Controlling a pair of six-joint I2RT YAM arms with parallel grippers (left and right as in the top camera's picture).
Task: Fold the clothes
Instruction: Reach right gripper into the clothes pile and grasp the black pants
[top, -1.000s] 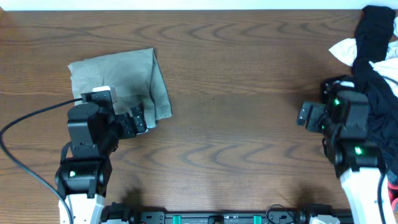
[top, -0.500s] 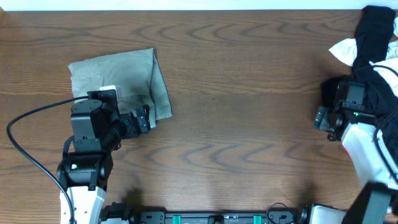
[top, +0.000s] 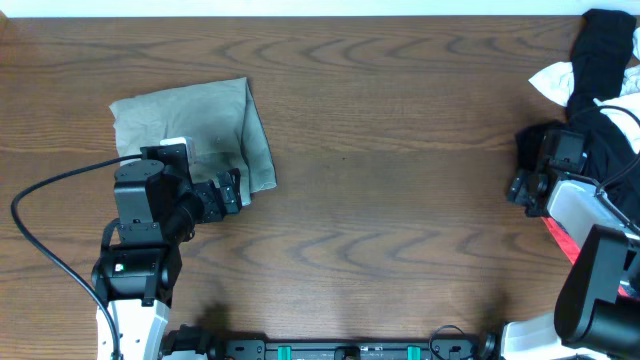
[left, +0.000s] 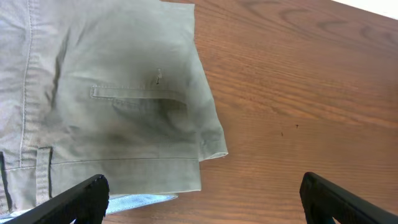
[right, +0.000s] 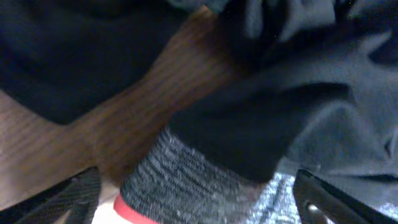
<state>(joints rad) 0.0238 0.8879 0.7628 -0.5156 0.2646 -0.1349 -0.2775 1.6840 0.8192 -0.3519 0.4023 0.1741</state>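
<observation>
- We see folded khaki trousers (top: 195, 125) on the desk (top: 400, 200), one edge under the left end effector (top: 228, 190), whose fingers are apart.
- Our right end effector (top: 522, 172), fingers apart, faces the dark clothes pile (top: 600, 60).

Even, bright light; right wrist view dim and blurred.

right wrist | we see a dark garment (right: 267, 118) bunched over the wooden table (right: 124, 118) | grey ribbed cuff (right: 186, 180) with a red edge (right: 134, 211) shows beneath it | right gripper (right: 196, 199) spread wide above the cuff, fingertips (right: 68, 193) at the lower corners
</observation>
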